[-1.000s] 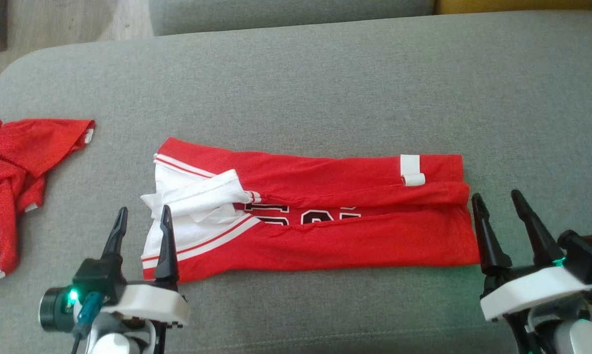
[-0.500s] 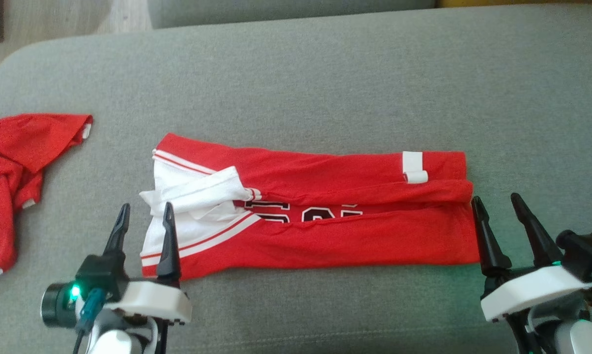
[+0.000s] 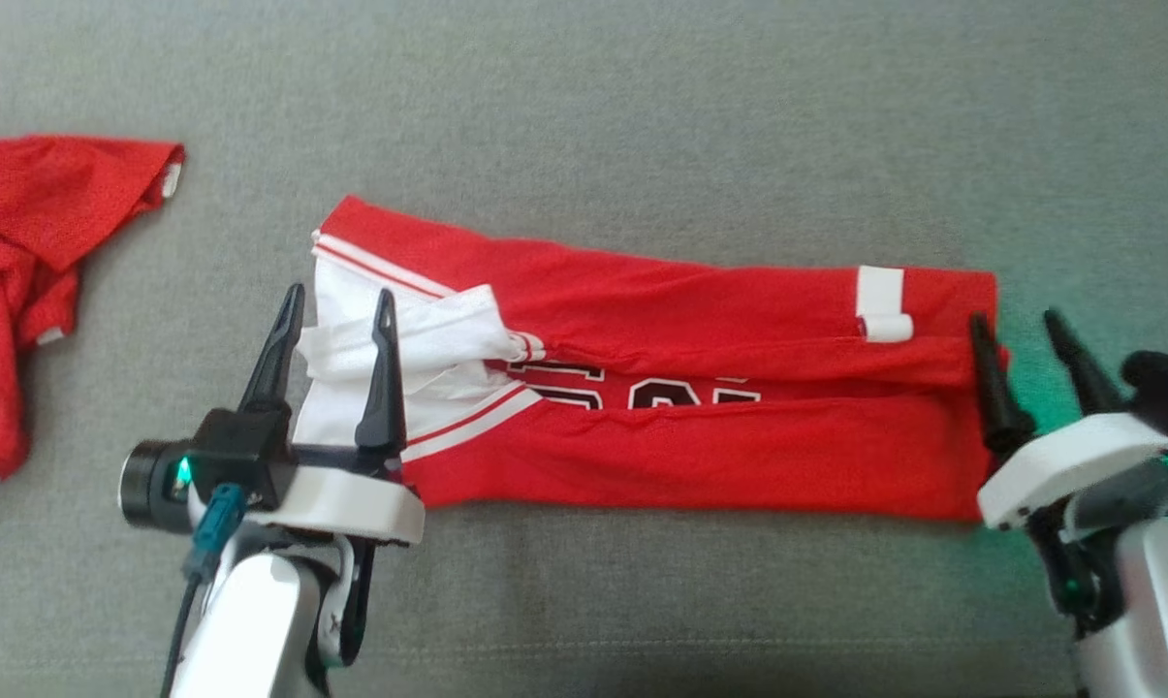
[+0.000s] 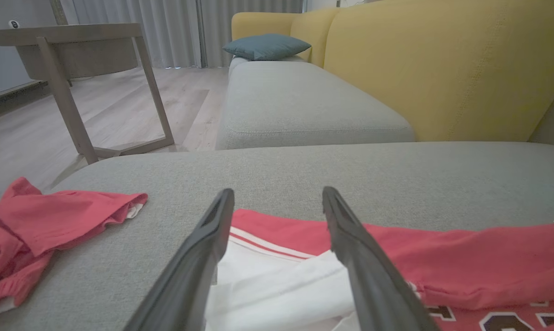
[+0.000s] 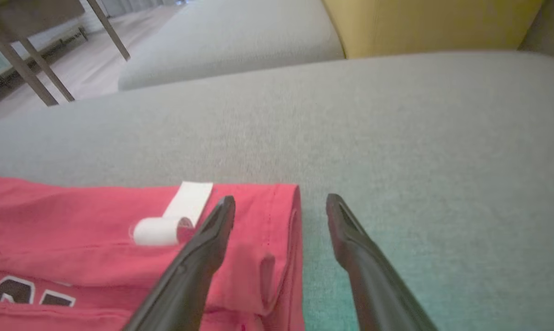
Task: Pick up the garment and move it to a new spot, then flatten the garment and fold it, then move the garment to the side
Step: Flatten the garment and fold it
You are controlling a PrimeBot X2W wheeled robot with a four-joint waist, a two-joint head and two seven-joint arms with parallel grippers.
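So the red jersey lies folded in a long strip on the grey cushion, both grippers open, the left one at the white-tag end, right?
Not quite. The left gripper is at the white-trimmed end of the jersey; the tag is at the other end, by the right gripper, as the head view shows. The rest holds: long strip on the cushion, both grippers open.

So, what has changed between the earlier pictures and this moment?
Both end effectors have advanced, open, to the ends of the long folded red and white jersey. The left end effector now straddles the edge of its white end, and the right end effector straddles its red end edge. Nothing was grasped. The head camera tilted down. The jersey and the crumpled red garment lie unchanged on the grey sofa cushion.
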